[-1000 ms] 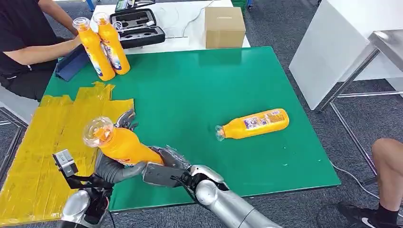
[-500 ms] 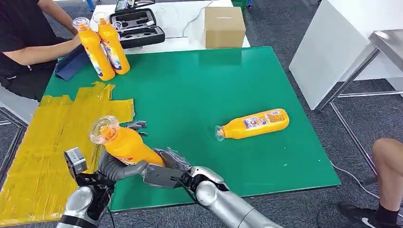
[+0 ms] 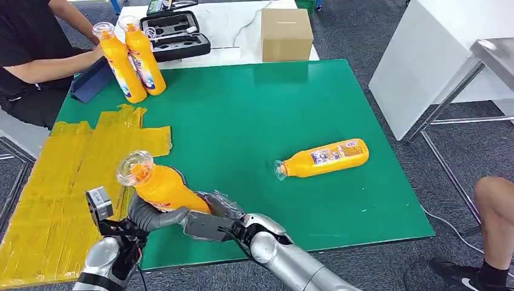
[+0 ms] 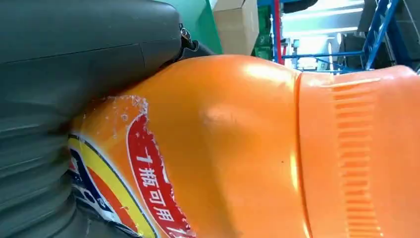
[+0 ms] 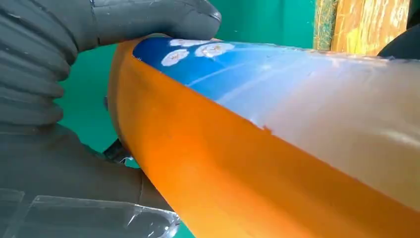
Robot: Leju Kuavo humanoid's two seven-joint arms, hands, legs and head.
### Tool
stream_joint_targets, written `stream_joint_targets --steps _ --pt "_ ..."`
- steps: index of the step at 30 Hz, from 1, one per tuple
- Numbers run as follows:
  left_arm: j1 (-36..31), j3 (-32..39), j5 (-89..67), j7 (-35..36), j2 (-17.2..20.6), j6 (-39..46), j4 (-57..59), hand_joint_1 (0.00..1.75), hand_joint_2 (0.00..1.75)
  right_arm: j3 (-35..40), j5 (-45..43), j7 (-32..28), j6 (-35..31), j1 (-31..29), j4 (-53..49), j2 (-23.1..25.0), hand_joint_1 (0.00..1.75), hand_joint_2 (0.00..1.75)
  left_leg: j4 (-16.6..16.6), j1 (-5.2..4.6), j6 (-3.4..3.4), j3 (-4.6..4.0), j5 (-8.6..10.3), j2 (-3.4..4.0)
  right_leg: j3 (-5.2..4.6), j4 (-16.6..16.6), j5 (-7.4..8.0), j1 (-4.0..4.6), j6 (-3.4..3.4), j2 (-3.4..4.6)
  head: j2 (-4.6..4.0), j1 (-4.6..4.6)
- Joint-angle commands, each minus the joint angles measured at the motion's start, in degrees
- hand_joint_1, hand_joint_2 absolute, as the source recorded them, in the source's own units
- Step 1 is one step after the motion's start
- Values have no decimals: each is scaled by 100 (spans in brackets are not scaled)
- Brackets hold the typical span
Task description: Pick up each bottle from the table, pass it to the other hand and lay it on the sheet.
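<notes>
Since a second ago the held bottle has drifted slightly away from the yellow sheet and its clear cap tilts up a little more, while the left arm has edged inward beneath it. Both hands are on this bottle: the left robot hand wraps its upper body from the sheet side, and the right robot hand clasps its base from the other side, fingers closed against the orange plastic in both wrist views. The bottle hangs tilted above the near edge of the green counter, just beside the sheet's inner border.

A second bottle lies on its side well away from the sheet, on the green surface. Two more bottles stand upright past the sheet's far end, next to a seated person and a dark blue folder. Beyond them a white table carries an open black case and a cardboard box. Grey carpet surrounds the counter, with a white panel and another person's leg on the side opposite the sheet.
</notes>
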Motion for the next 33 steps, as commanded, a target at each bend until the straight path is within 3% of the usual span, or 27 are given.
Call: stream_joint_targets --steps 1,2,3,4,7,13,14,21,25,29,33 --pt "-300 -222 41 27 57 -98 279 175 175 356 207 61 -290 -115 221 -98 175 175 -3 3 -3 10 0 -9 14 -4 -3 4 -5 -14 0 0" --pt "-251 -178 42 28 89 -99 208 175 175 265 303 111 -464 -103 132 -161 162 175 -2 3 -5 20 -5 -12 25 -2 -8 5 -8 -20 0 -2" --pt "-168 -94 27 41 117 -64 101 175 175 74 316 141 -539 -61 -37 -248 12 175 -3 2 -4 14 -2 -11 18 -3 -5 3 -7 -17 0 0" --pt "-121 -32 -14 51 150 -17 33 175 175 -68 337 158 -613 -41 -178 -331 0 175 -2 4 -5 24 -6 -10 28 -3 -8 6 -9 -20 0 0" --pt "-36 175 -163 44 204 81 -100 175 175 -521 314 208 -527 37 -597 -533 0 175 -1 1 -2 8 -1 -8 12 -2 -3 2 -4 -13 0 0" --pt "-56 174 -180 46 170 66 -71 175 175 -552 367 219 -482 80 -588 -475 0 175 -4 0 -3 12 -1 -3 17 -3 -2 2 -6 -8 0 2" --pt "-68 179 -445 -15 194 281 -97 175 175 -640 347 224 -586 77 -615 -494 0 0 -4 -1 -2 8 0 -5 13 -3 -1 1 -4 -8 0 0" --pt "-360 751 -3387 278 423 2027 -332 175 175 -1773 418 427 -554 544 -2522 -1323 0 0 8 5 -3 7 -4 -25 18 4 -9 7 -7 -31 0 0" --pt "-538 767 -6660 1000 678 3379 -176 175 175 -2326 527 465 -365 879 -3349 -1582 0 0 4 1 -2 -1 3 -42 14 4 -10 2 -5 -47 0 -2" --pt "-871 817 -8278 1531 885 3545 378 175 175 -2585 477 526 -186 1051 -3788 -1797 0 0 3 -1 -1 0 3 -33 12 2 -5 0 -3 -33 0 2" --pt "-1785 389 -9420 2093 1099 3625 2042 175 175 -2527 500 550 -41 967 -3777 -1877 0 0 -3 -4 -3 3 9 -39 10 0 -3 -2 -3 -42 0 2"
